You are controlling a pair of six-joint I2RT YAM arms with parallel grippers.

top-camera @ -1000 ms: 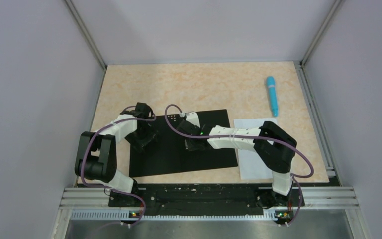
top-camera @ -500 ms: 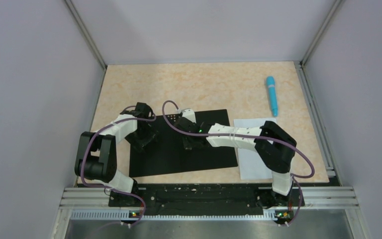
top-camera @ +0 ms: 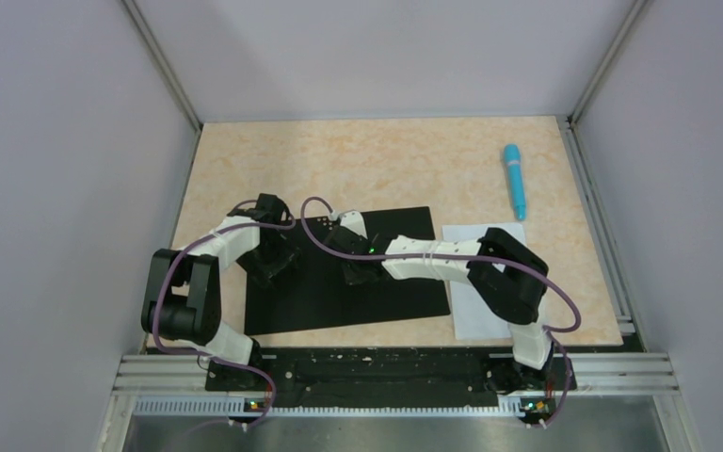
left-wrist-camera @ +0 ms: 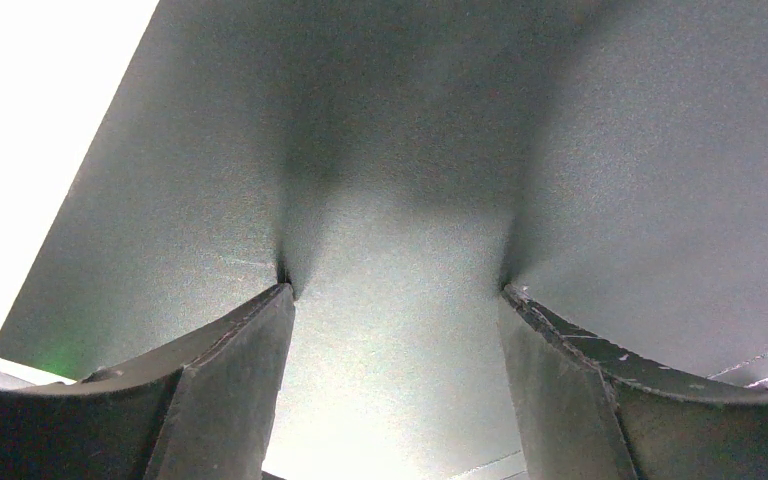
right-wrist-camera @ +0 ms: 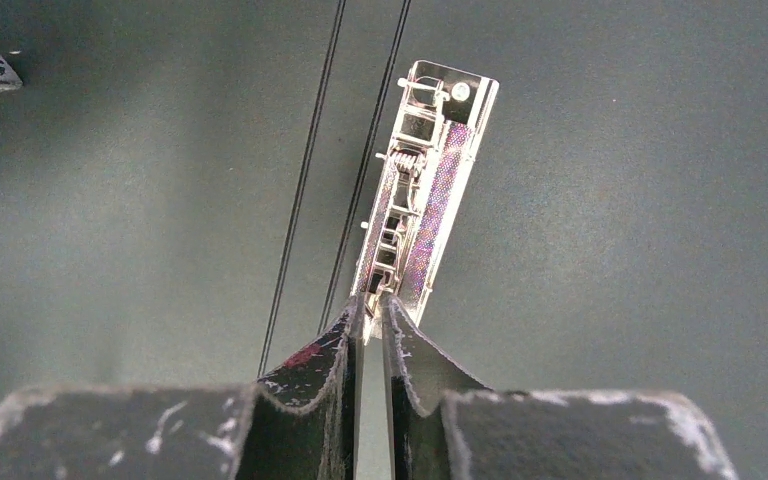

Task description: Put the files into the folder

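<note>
Elbow of the right arm (top-camera: 504, 282) has swung left since a second ago, covering more of the white sheet (top-camera: 478, 328). The right gripper (right-wrist-camera: 370, 300) has slid slightly left across the open folder (top-camera: 339, 306). Its jaws are drawn almost together, pinching the near end of the metal clip (right-wrist-camera: 425, 190) by the spine. The left gripper (left-wrist-camera: 396, 288) has not moved: fingers spread wide, tips pressed on the folder's black left half. One sheet lies flat on the counter (top-camera: 358, 165), just right of the one folder, outside it. One clip, two grippers. Farthest back lies one blue pen (top-camera: 514, 181), well apart.
</note>
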